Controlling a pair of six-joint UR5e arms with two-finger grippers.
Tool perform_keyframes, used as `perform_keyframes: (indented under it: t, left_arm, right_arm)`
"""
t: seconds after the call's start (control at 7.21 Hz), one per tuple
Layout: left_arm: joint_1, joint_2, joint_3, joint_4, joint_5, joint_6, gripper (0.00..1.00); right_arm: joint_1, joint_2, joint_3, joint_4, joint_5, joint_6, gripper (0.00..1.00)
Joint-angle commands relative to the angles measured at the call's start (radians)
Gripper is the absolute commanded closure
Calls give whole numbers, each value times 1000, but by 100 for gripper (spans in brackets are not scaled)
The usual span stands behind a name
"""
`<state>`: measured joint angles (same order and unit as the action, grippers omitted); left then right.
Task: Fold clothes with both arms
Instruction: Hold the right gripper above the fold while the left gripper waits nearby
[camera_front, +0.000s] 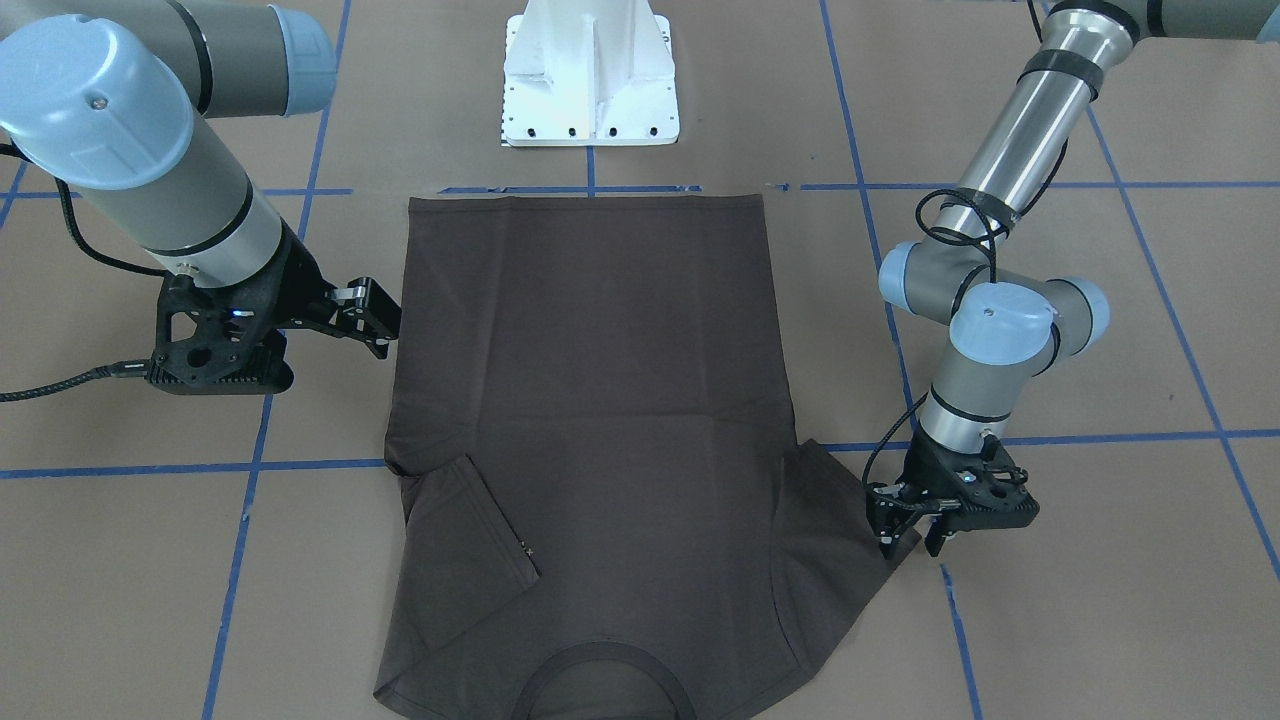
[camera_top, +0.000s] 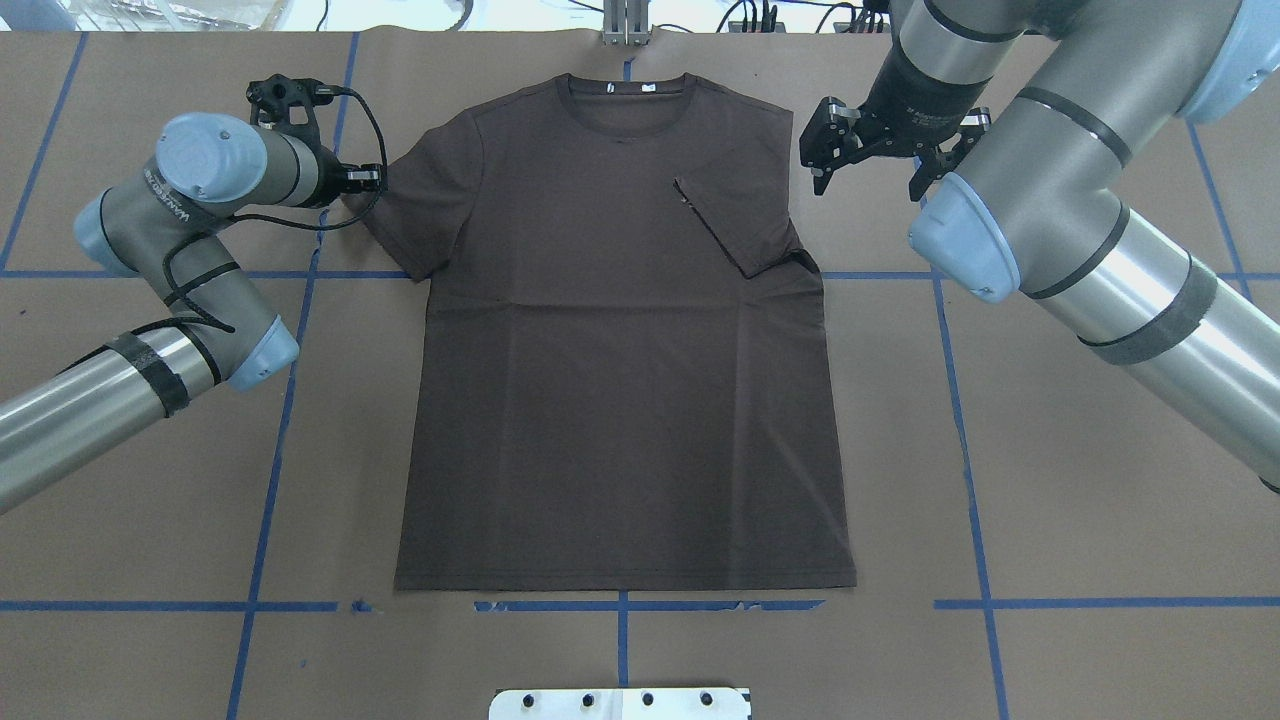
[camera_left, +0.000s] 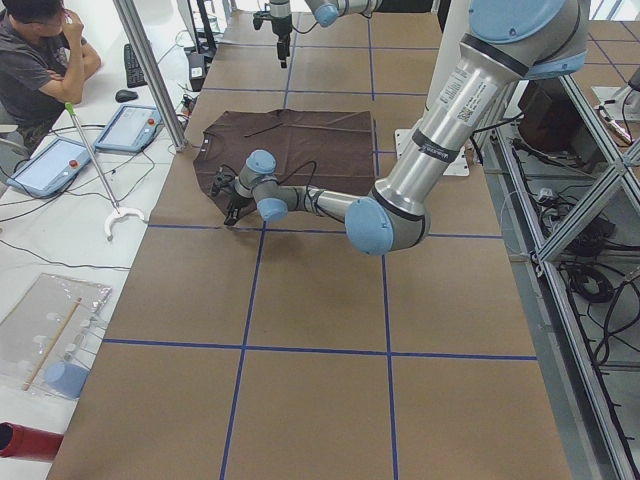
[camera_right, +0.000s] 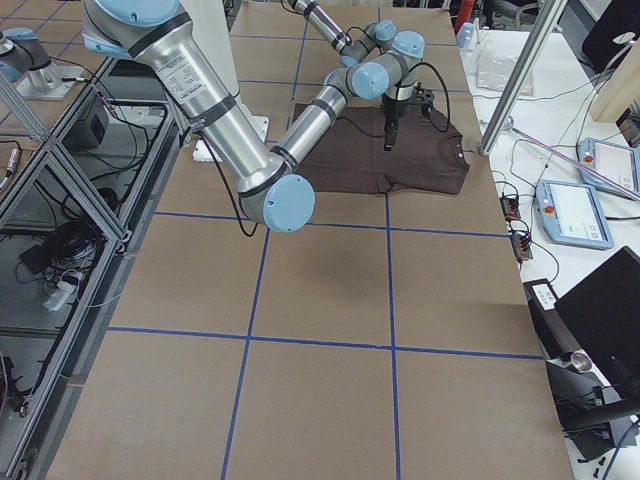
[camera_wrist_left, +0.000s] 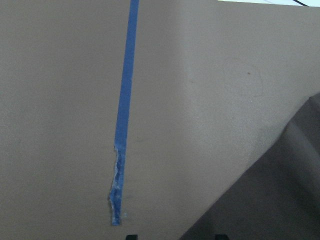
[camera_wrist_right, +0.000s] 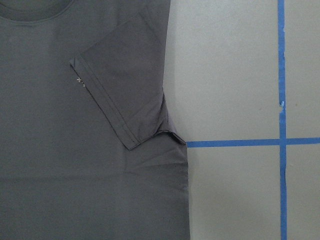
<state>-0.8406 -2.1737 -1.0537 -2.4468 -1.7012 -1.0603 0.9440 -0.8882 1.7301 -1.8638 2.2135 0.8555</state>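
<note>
Shirt (camera_top: 620, 350) lies flat, collar (camera_top: 625, 100) at 12 o'clock in overhead view, and we see its unfolded sleeve (camera_top: 420, 190) at 9 o'clock just beside left gripper (camera_front: 910, 540), fingers apart and holding nothing, like right gripper (camera_front: 378, 320).

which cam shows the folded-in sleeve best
The right wrist-mounted view: the folded-in sleeve fills much of the frame, its hem stitching sharp, lying flat on the T-shirt. The overhead and front-facing views show it whole but smaller. In the side views it is too small to make out. The left wrist-mounted view misses it.
</note>
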Motion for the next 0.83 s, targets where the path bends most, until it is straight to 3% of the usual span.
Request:
perform_keyframes:
  t: [0.0,0.69]
  left_arm:
    - [0,-3,-3,2,0,-3,54]
    - [0,8,-11,3,-3,3,58]
  right_arm:
    - [-2,0,-3,0,0,-1,0]
    - [-5,-1,-4,0,-2,-1,0]
